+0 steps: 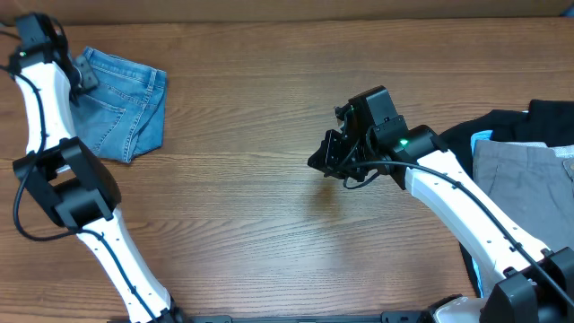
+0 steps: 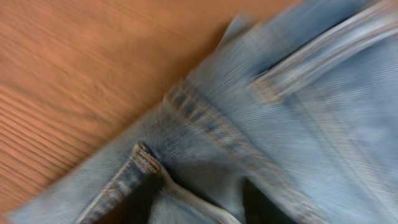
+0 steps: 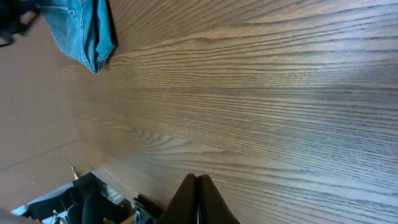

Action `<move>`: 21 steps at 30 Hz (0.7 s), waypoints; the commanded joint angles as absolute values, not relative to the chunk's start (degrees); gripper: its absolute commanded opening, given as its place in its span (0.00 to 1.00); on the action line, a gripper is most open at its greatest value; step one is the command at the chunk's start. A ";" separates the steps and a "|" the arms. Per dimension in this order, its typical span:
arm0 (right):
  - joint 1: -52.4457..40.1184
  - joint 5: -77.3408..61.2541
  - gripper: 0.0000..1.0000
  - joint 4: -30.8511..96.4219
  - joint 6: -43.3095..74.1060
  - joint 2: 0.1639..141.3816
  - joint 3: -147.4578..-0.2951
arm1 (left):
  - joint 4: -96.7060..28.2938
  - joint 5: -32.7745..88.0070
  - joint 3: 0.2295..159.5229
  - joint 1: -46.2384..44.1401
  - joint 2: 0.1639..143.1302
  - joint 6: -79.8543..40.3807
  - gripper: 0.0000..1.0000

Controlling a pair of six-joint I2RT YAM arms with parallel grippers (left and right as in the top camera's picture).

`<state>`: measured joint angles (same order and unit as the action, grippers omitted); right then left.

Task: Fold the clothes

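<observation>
At the far left, the left claw (image 1: 86, 79) hangs over the upper left edge of the folded pair of light-blue washed denim jeans (image 1: 124, 106). The bundle spreads out from beneath the claw towards its right and lies flat on the brown wood-grain table (image 1: 269, 233). The left wrist camera is blurred. It shows denim (image 2: 292, 118) filling the space just below the claw, with a stitched seam and a pocket edge, and bare wood beyond the cloth. Whether this claw is open or closed, or has any cloth in it, cannot be told from that blur.

Further right, the right claw (image 1: 325, 162) hovers over bare tabletop with its two dark fingers (image 3: 186, 202) pressed together and nothing between them. The jeans (image 3: 84, 28) lie well apart from it, far to its left in the overhead view. Behind the right claw, at the table's right edge, a flat grey pair of trousers (image 1: 525, 184) rests on a rumpled black garment (image 1: 552, 117).
</observation>
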<state>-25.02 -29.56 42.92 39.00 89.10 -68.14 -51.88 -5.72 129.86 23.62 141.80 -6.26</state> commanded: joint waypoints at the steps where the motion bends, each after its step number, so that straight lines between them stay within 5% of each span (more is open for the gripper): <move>1: -25.02 -28.93 0.04 42.76 38.83 88.47 -68.71 | -52.14 -9.30 128.31 23.68 146.80 -7.62 0.67; 9: -25.02 -28.95 0.04 42.78 35.70 88.23 -68.99 | -58.85 -2.96 133.58 23.79 140.90 -4.27 0.63; 18: -24.99 -25.26 0.05 43.09 28.88 83.09 -72.73 | -69.43 3.20 142.96 22.76 119.11 -0.75 0.76; 21: -24.99 -22.79 0.13 43.48 24.91 80.09 -74.43 | -73.58 8.88 142.96 21.63 111.39 1.58 0.79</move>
<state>-25.02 -26.26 43.57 30.44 84.95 -70.63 -70.98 1.76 140.68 23.16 120.95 -2.42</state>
